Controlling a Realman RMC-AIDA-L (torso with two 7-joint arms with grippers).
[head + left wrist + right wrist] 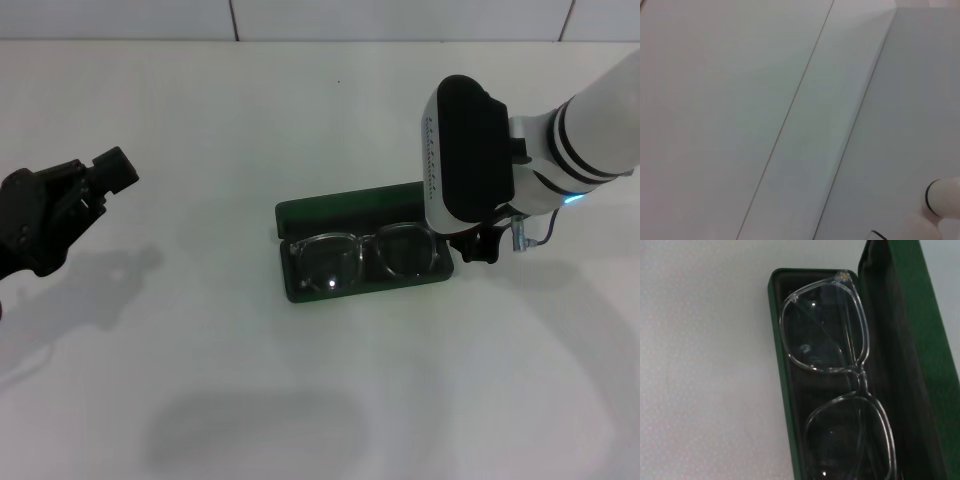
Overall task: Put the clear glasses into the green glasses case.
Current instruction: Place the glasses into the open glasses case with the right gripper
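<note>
Clear glasses [365,257] are lying inside the green glasses case [330,215], light and fragile, best gripped at the bridge; I cannot tell either end effector's state.

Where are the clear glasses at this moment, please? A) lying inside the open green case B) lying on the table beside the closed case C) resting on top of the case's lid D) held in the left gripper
A: the clear glasses lie folded in the lined tray of the green glasses case, whose lid stands open behind them.
</note>
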